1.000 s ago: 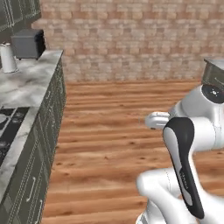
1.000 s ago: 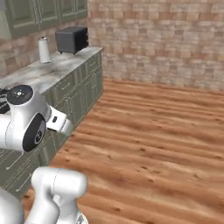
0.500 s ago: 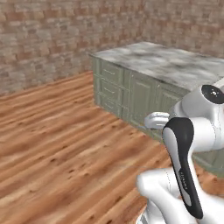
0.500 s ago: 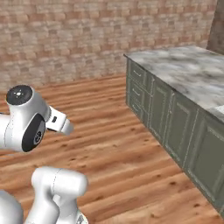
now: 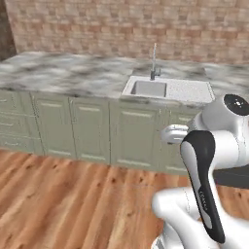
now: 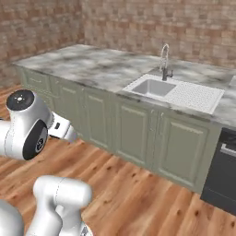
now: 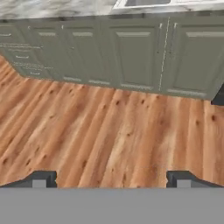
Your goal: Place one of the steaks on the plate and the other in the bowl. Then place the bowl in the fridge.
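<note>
You face a long marble counter (image 5: 73,73) with a white sink (image 5: 148,88) set into it and a tall tap (image 5: 154,61) at its back edge. A ribbed drainboard (image 6: 196,94) runs off the sink's right side. Pale green cabinet doors (image 5: 92,129) line the front below the counter, down to a wood plank floor (image 5: 63,199). Brick wall (image 5: 126,24) behind. At the far right of the right base view, a dark appliance front (image 6: 223,170) sits beside the cabinets.

Your arm is folded close to the base, white links filling the lower right of the left base view.

In the hand view your gripper (image 7: 112,179) points down at the floor in front of the cabinets, fingertips (image 7: 41,179) spread wide apart, nothing between them.

Steaks, plate, bowl, fridge: none can be placed from these views. The counter stretch you see carries just the sink and tap.
</note>
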{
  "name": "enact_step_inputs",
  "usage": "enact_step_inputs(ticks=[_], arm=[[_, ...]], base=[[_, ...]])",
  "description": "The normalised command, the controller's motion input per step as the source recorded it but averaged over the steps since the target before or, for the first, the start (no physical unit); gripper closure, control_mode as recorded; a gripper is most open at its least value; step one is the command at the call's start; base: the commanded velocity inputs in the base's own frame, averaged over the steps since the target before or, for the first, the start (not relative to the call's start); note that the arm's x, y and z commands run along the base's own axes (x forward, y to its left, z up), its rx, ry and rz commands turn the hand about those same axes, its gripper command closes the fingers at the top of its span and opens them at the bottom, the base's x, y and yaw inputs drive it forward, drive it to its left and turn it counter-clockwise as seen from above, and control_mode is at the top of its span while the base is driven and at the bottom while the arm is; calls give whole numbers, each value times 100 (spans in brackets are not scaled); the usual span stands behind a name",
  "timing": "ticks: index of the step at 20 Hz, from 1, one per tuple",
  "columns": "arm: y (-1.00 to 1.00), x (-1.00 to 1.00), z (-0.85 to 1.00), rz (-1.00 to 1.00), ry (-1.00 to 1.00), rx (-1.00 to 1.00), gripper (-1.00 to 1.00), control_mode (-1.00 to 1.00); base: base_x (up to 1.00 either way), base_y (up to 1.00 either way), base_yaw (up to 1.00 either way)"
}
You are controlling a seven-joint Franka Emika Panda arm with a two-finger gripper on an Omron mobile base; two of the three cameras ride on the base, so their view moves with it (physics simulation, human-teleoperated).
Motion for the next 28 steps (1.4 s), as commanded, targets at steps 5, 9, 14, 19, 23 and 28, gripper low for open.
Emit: enact_step_inputs(ticks=[5,9,14,19,23,28], arm=[[0,0,0,0,0,0,-100,100],[0,0,0,0,0,0,-100,100],[0,0,0,0,0,0,-100,100],[0,0,0,0,0,0,-100,100],[0,0,0,0,0,0,-100,100],[0,0,0,0,0,0,-100,100]], base=[[0,0,-99],[27,0,-86],[28,0,-85],[75,-2,-58],[100,-60,-4],[100,-85,11]])
